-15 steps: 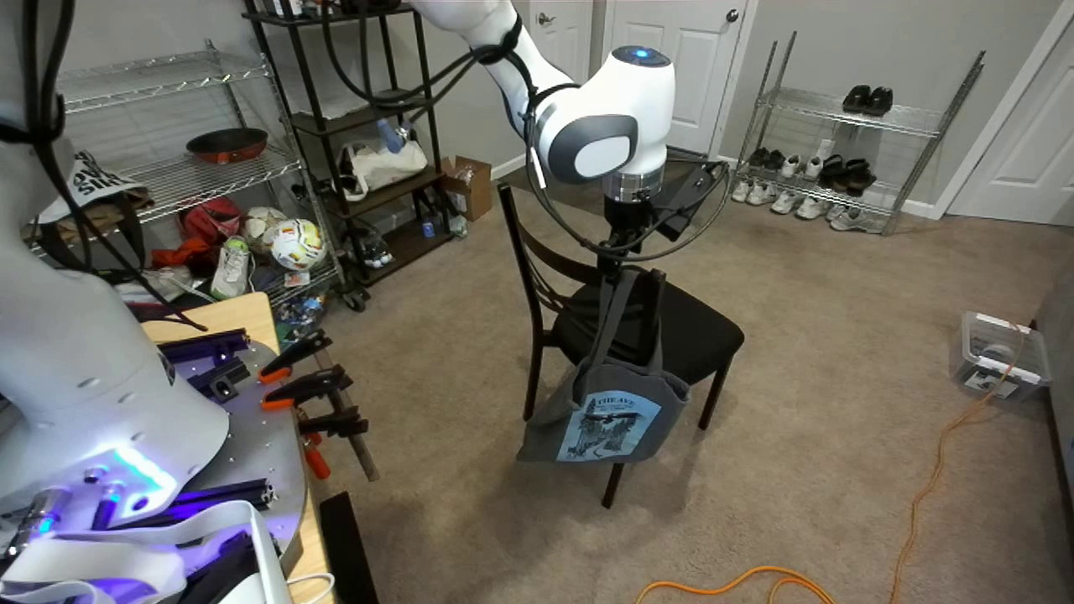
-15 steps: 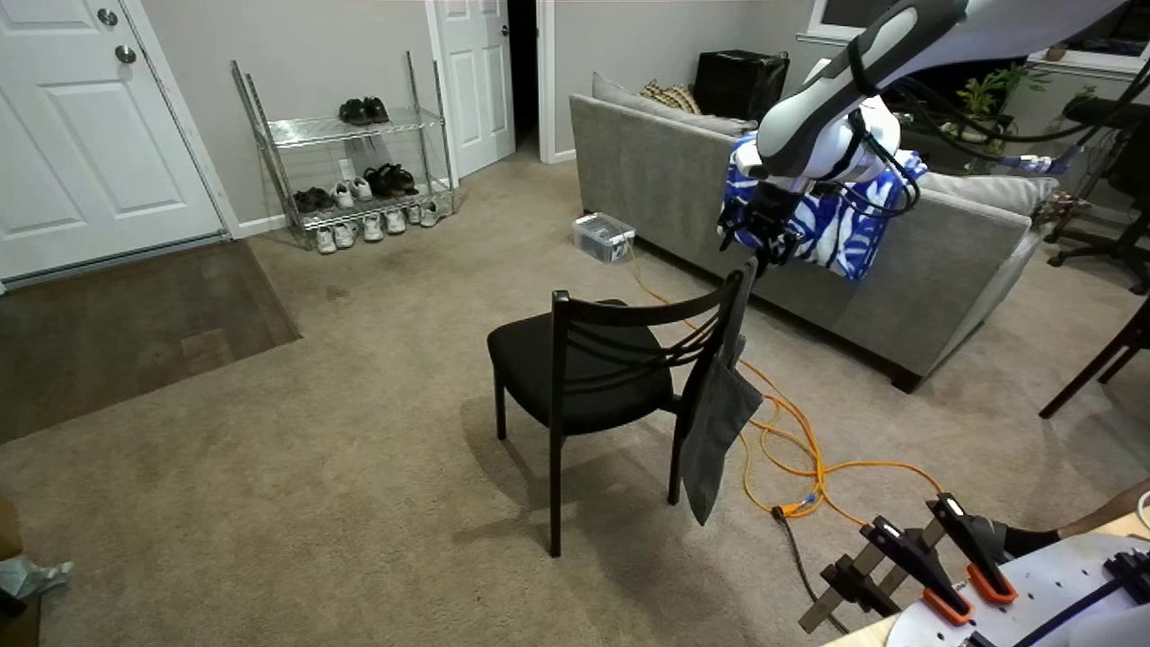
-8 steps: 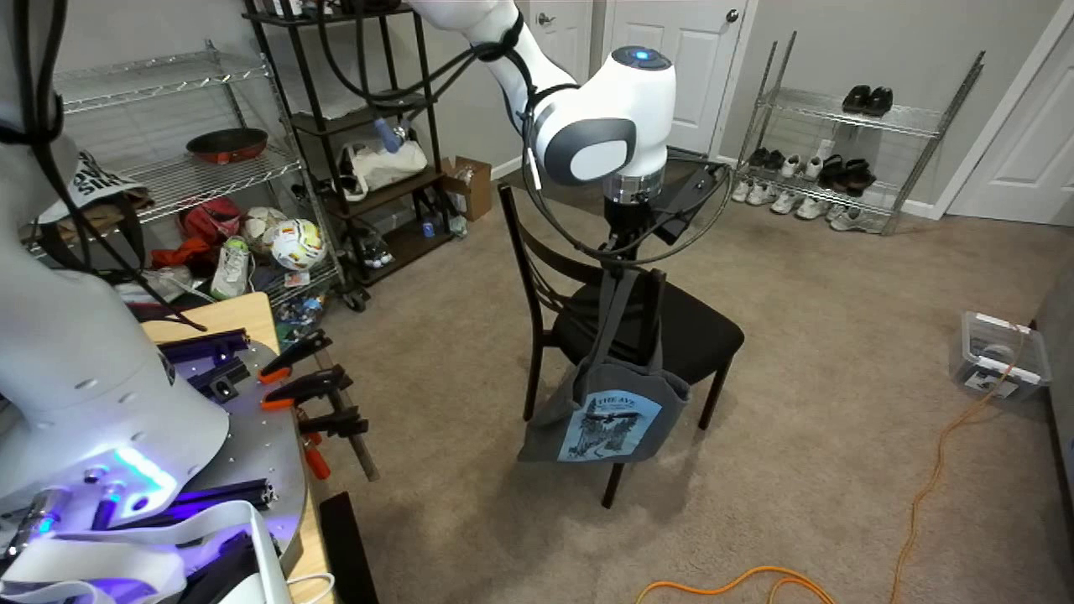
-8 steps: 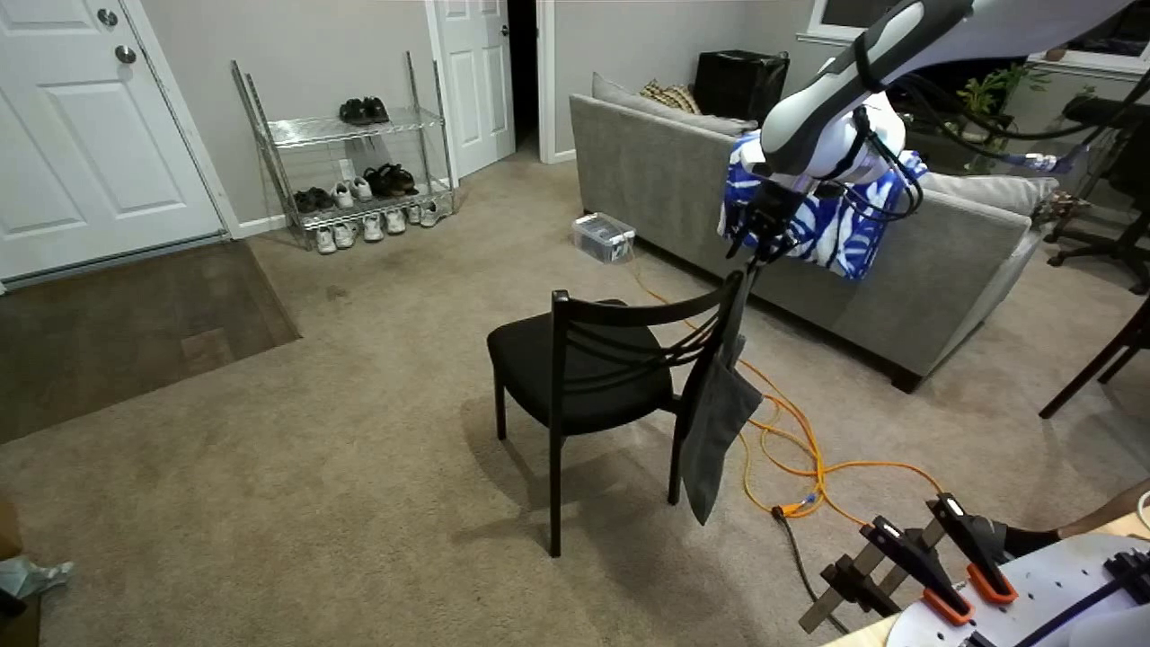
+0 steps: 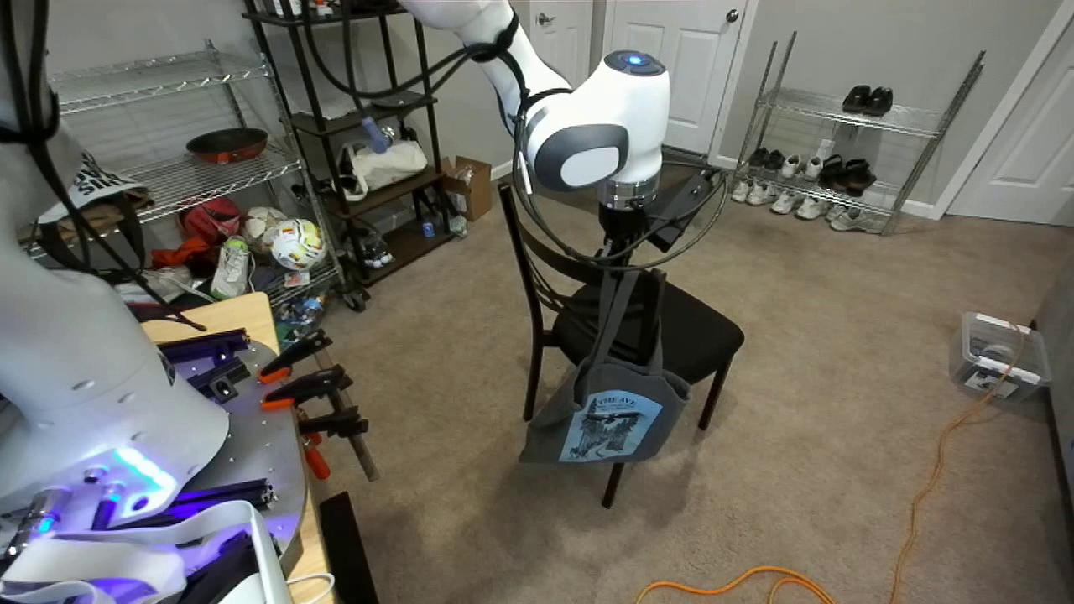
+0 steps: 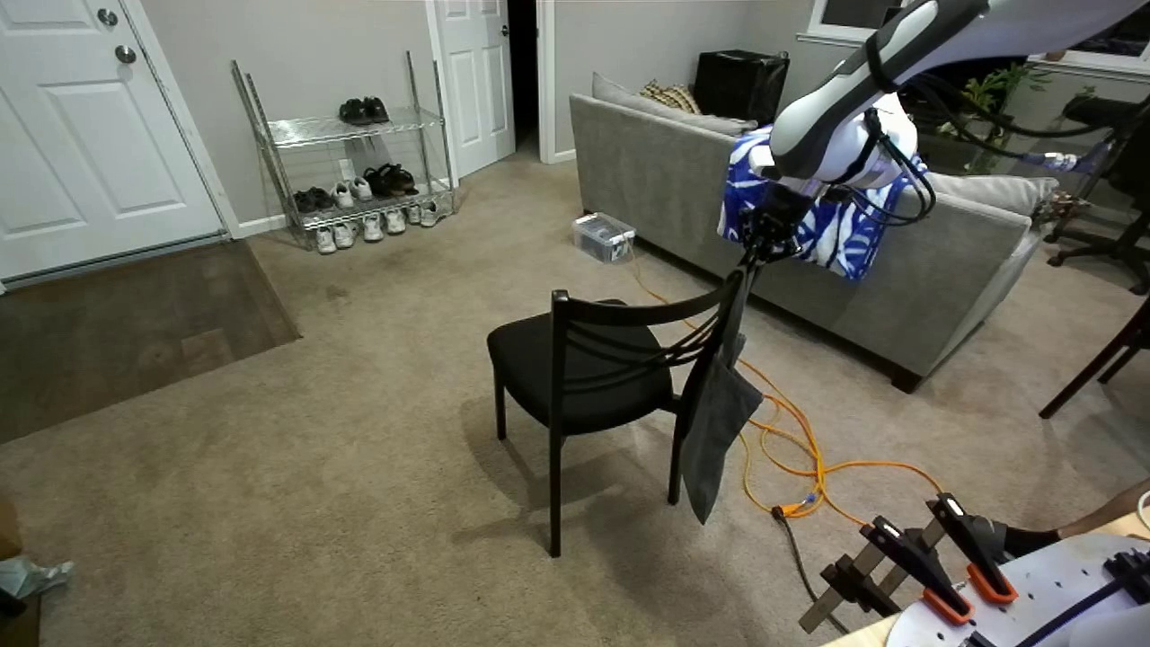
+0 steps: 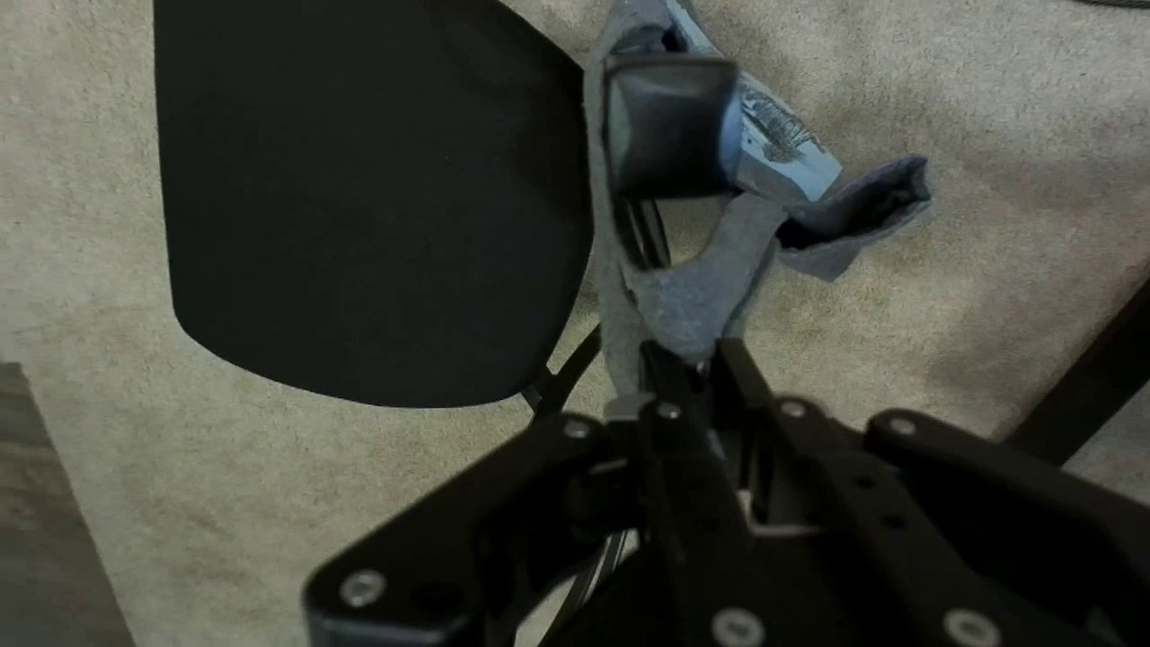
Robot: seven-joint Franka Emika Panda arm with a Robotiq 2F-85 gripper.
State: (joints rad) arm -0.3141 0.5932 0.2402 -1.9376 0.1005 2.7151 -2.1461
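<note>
The jaws stand narrow, pinching the strap [image 7: 683, 310] of a gray tote bag [image 6: 719, 431]. The strap loops around a back post [image 7: 669, 130] of a black chair [image 5: 705, 327], the bag hanging lengthwise downward beside it. Its blue panel [image 5: 608, 426] faces away from the chair, seemingly reading "THE AVE". The white arm [image 5: 600, 126] ends pointing straight down.

In an exterior view the white arm [image 5: 539, 75] slopes down to its wrist [image 5: 625, 109], which points straight down, a blue light [image 5: 639, 59] glowing on top. The gripper [image 7: 696, 355] hangs just beside a top corner of the chair back [image 6: 647, 313], its black fingers [image 7: 741, 373] pinched nearly together, parallel.
</note>
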